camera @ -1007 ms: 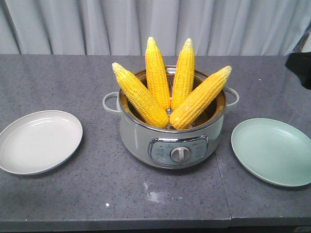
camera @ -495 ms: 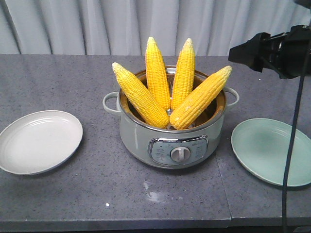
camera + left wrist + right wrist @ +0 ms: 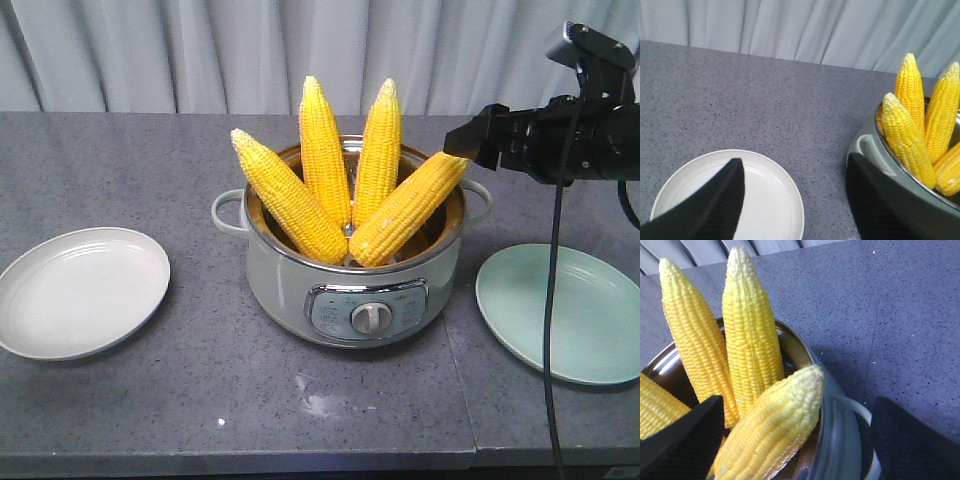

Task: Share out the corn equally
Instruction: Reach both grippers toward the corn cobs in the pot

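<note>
You have open desk (image 3: 200,390) between the pot (image 3: 285,285) and the white plate (image 3: 80,290), and between it and the green plate (image 3: 560,310). The cobs (image 3: 325,150) fan up from the pot, tips apart. Your right gripper (image 3: 461,142) has its spread fingers (image 3: 685,435) flanking the rightmost cob (image 3: 405,210) at its tip.

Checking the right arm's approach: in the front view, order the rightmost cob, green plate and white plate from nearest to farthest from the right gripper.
1. Rightmost cob, its tip right at the right gripper.
2. Green plate, right of the pot.
3. White plate, far left.
</note>
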